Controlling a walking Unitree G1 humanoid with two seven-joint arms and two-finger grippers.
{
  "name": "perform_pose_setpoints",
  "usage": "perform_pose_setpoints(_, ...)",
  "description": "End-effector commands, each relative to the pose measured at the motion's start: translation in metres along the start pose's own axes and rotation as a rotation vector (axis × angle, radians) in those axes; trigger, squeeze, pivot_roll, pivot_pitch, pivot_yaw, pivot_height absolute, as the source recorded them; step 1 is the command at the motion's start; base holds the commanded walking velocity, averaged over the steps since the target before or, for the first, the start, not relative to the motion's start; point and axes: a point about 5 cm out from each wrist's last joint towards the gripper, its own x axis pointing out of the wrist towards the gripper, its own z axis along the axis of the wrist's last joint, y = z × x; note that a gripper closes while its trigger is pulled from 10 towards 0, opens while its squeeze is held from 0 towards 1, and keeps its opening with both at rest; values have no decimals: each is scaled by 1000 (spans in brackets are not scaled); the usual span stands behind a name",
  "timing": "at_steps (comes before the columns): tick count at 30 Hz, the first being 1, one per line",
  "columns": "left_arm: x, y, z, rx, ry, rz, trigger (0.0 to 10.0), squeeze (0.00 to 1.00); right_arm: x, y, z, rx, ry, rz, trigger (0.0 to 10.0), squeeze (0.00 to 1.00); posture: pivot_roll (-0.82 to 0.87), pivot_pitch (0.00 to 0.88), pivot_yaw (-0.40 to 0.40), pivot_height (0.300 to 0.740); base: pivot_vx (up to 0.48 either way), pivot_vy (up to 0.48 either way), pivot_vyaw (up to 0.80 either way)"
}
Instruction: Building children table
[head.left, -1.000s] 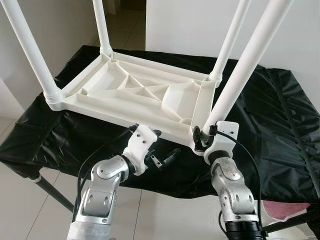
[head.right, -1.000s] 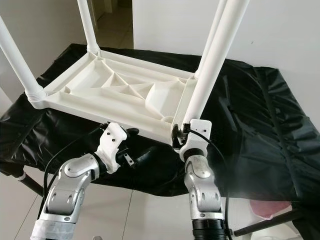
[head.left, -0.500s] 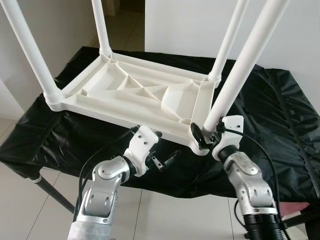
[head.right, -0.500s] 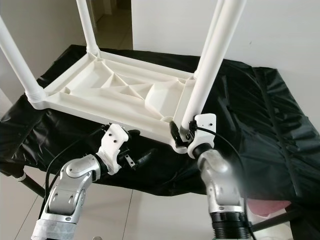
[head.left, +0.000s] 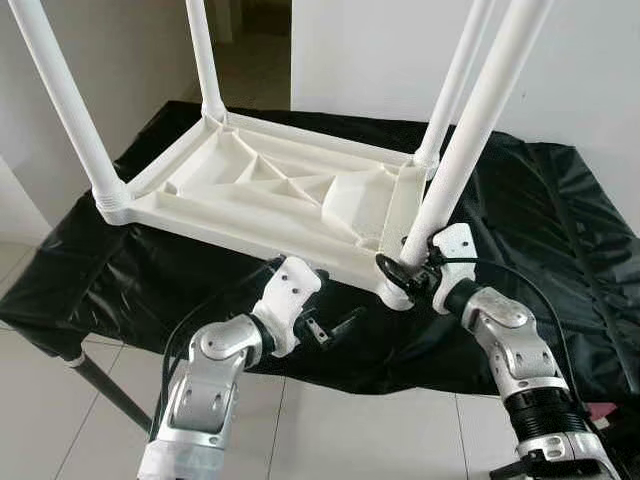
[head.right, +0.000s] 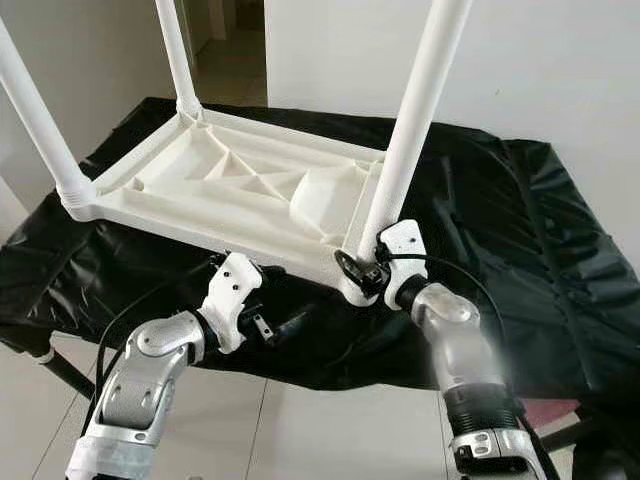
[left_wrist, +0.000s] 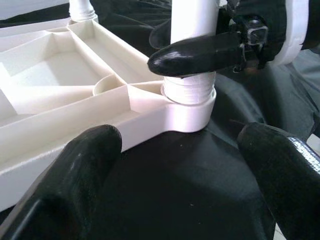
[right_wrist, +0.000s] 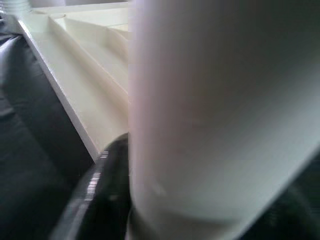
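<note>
The left gripper (head.left: 333, 327) hovers with fingers spread apart, just in front of the upturned white table top (head.left: 262, 192) on the black cloth (head.left: 560, 220). The right gripper (head.left: 402, 272) is clamped around the near-right leg (head.left: 470, 130) at its base socket

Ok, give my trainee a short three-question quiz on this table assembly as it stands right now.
1. True or false: the white tabletop lies upside down on the black cover.
2. Which hand grips the near right leg at its base? A. left hand B. right hand
3. Fill in: the left hand is ____, holding nothing.

Key
1. True; four legs point up.
2. B; the right hand is closed around it near the socket.
3. Open.
</note>
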Motion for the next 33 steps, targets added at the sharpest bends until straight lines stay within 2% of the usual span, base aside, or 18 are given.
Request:
perform_pose_setpoints(1,0,8,-1,17,4,172,10000,0,1,4,-8,-3,27,70,0,0,29,18,-37,740,0,0,0)
perform_pose_setpoints(6,-1,8,-1,18,2,176,10000,0,0,3,-11,-11,32,61,0,0,30,17,-35,740,0,0,0)
perform_pose_setpoints(7,-1,9,-1,17,2,176,10000,0,0,3,-12,-7,31,58,5176,0,30,18,-33,740,0,0,0)
perform_pose_setpoints(9,-1,8,-1,16,2,176,10000,0,0,3,-12,-2,29,56,5176,0,29,17,-31,740,0,0,0)
perform_pose_setpoints(10,-1,8,-2,16,3,174,10000,0,1,1,-13,16,25,22,10000,0,29,17,-31,740,0,0,0)
perform_pose_setpoints(12,0,9,-3,16,5,172,10000,0,4,2,-13,28,29,-25,10000,0,26,12,-27,740,0,0,0)
perform_pose_setpoints(20,1,11,-5,16,11,173,10000,0,8,10,-12,87,17,-84,10000,0,22,11,-23,740,0,0,0)
perform_pose_setpoints(23,2,10,-10,6,20,174,10000,0,9,16,-9,144,-2,-239,10000,0,20,7,-25,740,0,0,0)
perform_pose_setpoints(28,2,9,-13,2,27,174,10000,0,7,19,-8,164,-16,-328,10000,0,21,5,-26,740,0,0,0)
perform_pose_setpoints(31,1,7,-26,-18,49,177,10000,0,0,36,-14,178,-11,-541,10000,0,14,4,-31,740,0,0,0)
perform_pose_setpoints(32,1,7,-26,-18,49,177,10000,0,0,36,-14,178,-11,-541,10000,0,14,4,-31,740,0,0,0)
perform_pose_setpoints(33,1,6,-29,-27,53,179,10000,0,-1,40,-15,197,-10,-591,10000,0,14,5,-33,740,0,0,0)
